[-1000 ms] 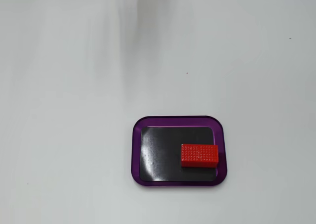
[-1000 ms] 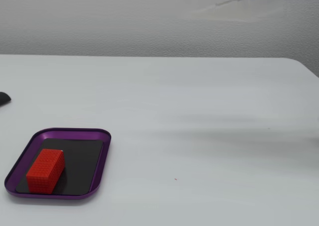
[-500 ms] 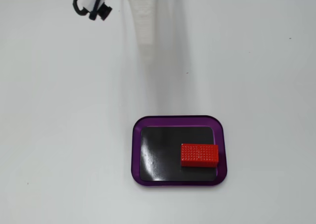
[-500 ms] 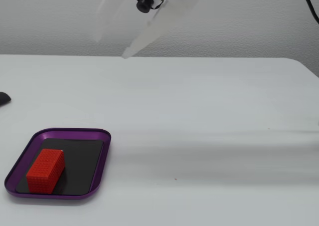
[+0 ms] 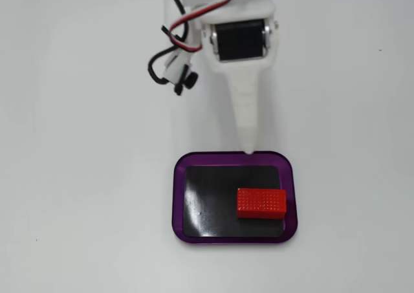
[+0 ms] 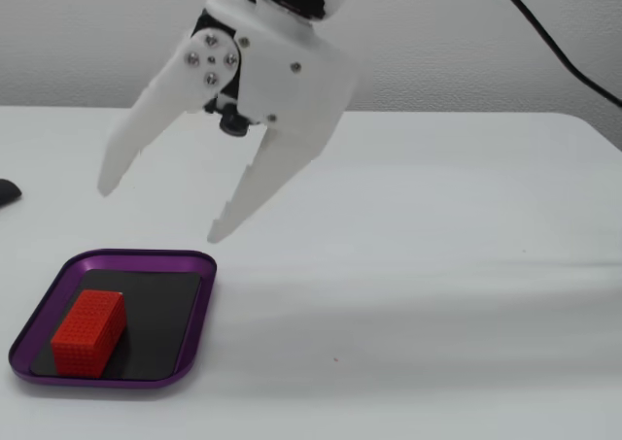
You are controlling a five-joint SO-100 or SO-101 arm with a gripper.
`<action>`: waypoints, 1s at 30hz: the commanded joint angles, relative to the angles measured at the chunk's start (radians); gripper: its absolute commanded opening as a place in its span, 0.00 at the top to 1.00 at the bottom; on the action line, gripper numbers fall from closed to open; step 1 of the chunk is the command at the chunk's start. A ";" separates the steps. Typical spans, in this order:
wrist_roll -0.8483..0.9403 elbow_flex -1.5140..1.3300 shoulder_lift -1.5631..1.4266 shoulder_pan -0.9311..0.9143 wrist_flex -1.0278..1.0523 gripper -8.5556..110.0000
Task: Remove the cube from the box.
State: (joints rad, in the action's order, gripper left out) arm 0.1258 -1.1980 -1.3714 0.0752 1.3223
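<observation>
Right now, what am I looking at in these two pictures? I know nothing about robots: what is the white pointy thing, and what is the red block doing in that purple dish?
The white thing is the end of a small robot arm. Its gripper has two pointed fingers, which stand spread open and hold nothing. One fixed view looks down from above, where the fingers line up into a single spike. The other fixed view looks from the side and shows that the gripper hangs in the air above the white table, short of the tray. On the table lies the box, a shallow tray with a purple rim and a black floor. Inside it rests the cube, a small red block with a dotted top, untouched.
</observation>
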 commanded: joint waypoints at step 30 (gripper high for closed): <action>-0.011 0.290 0.399 0.012 -0.215 0.72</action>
State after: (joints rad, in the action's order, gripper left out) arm 0.1197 -0.9618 -0.9695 0.0844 1.0953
